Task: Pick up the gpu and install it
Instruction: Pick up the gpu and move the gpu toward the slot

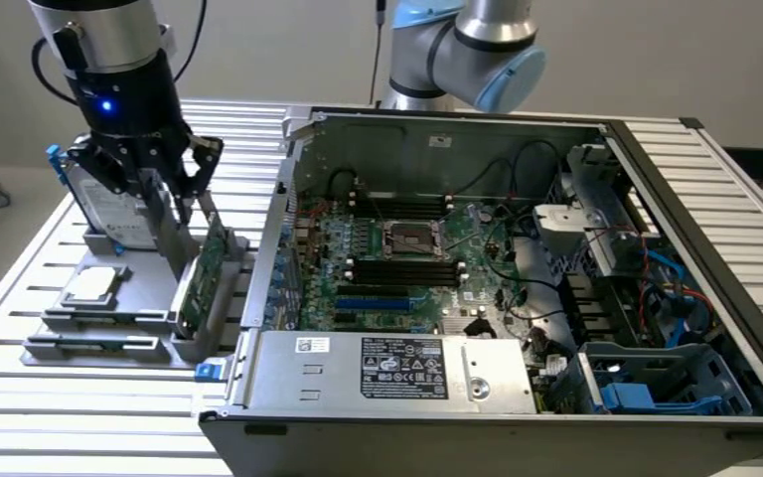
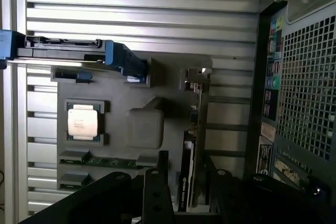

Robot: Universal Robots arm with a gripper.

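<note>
Tool (image 1: 176, 194) first: we see it part open and pinching nothing, pointed down over the grey holder (image 1: 103, 320) that sits on the table (image 1: 37, 397). Directly beneath it stands the gpu (image 1: 200, 273), on edge in a slot of that holder. In the wrist view the gpu (image 2: 193, 129) reads as a thin strip running along the gap of the tool (image 2: 188, 184), with one of the fingers (image 2: 155, 192) on each flat face. We judge its long axis to be in line with the gap, so the pads face the board and the shroud rather than the ends. The tips look close to its top edge, and we see no contact. Beyond one finger the holder (image 2: 147, 129) carries the processor chip (image 2: 82, 121) in its pocket. Past that stands the hard drive (image 2: 68, 51) with blue rails. Both are well apart from the gpu. Beyond the other finger the wall of the open computer case (image 1: 289, 199) stands near, with a narrow strip of table between. Room looks free above the tool and tight toward the case.
</note>
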